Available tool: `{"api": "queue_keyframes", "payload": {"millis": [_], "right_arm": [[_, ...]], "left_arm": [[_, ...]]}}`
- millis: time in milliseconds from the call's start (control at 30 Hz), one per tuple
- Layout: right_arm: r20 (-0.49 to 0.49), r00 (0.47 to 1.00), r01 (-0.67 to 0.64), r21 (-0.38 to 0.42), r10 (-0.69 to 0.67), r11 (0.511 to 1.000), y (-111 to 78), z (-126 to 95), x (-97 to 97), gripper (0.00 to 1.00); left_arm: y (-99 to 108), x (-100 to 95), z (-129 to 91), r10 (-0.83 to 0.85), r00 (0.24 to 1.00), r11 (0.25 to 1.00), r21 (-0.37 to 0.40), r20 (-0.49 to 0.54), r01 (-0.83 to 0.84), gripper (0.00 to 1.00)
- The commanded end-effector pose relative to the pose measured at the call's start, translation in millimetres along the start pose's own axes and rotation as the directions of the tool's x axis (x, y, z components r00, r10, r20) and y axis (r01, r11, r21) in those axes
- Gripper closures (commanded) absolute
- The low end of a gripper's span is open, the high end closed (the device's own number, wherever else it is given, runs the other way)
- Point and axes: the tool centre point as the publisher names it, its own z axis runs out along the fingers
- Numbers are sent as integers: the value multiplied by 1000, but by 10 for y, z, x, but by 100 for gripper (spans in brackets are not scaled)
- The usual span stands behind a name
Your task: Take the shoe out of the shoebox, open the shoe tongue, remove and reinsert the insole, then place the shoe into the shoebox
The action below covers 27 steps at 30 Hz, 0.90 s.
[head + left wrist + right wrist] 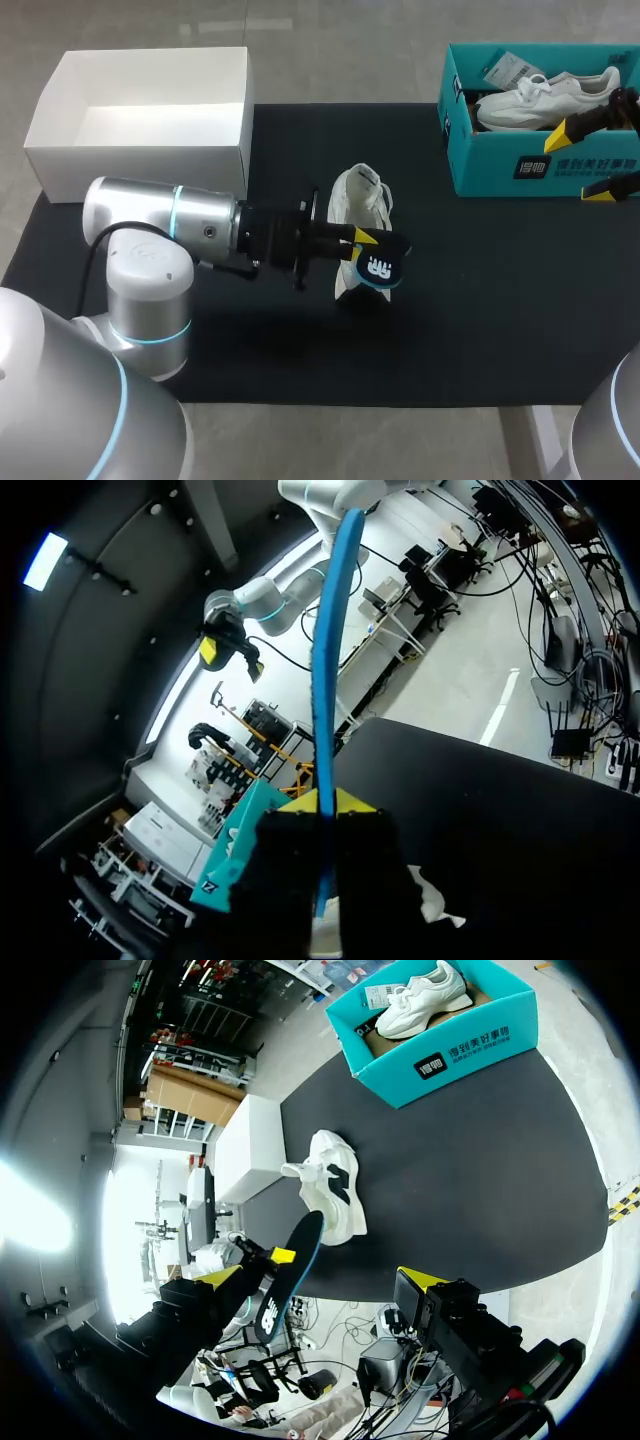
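The left gripper point(368, 240) pinches the insole point(383, 268) mid-mat, at the near end of the shoe point(362, 200). The insole is likely light and floppy, best gripped at the heel. The right gripper point(582, 162) gapes wide by the far-right shoebox point(520, 178). The black mat point(480, 310) looks grippy, and a white box point(140, 150) sits far left.

The mat point(500, 320) under the shoe point(362, 205) is matt black and cloth-like. We see the shoe's white upper as smooth and leathery. Just by it, the insole point(381, 268) looks dark, foamy and blue-edged. Right of the shoe, the shoebox point(480, 172) is teal card; left of it, our left arm point(150, 212) gleams glossy silver.
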Motion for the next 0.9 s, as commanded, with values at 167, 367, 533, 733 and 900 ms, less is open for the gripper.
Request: {"api": "queue_keyframes", "payload": {"millis": [167, 367, 533, 733, 900], "right_arm": [[3, 1000, -2, 1, 2, 1000, 11, 14, 8, 0], [3, 1000, -2, 1, 2, 1000, 11, 14, 8, 0], [3, 1000, -2, 1, 2, 1000, 11, 14, 8, 0], [3, 1000, -2, 1, 2, 1000, 11, 14, 8, 0], [3, 1000, -2, 1, 2, 1000, 11, 14, 8, 0]], "left_arm": [[176, -77, 188, 24, 1000, 999, -30, 14, -24, 100], [348, -95, 206, 6, 1000, 998, -63, 9, -5, 100], [463, -63, 219, -32, 999, 996, -89, 10, 33, 100], [485, -43, 213, -40, 999, 994, -99, 9, 41, 100], [399, -66, 184, -37, 999, 995, -90, 8, 37, 100]]}}
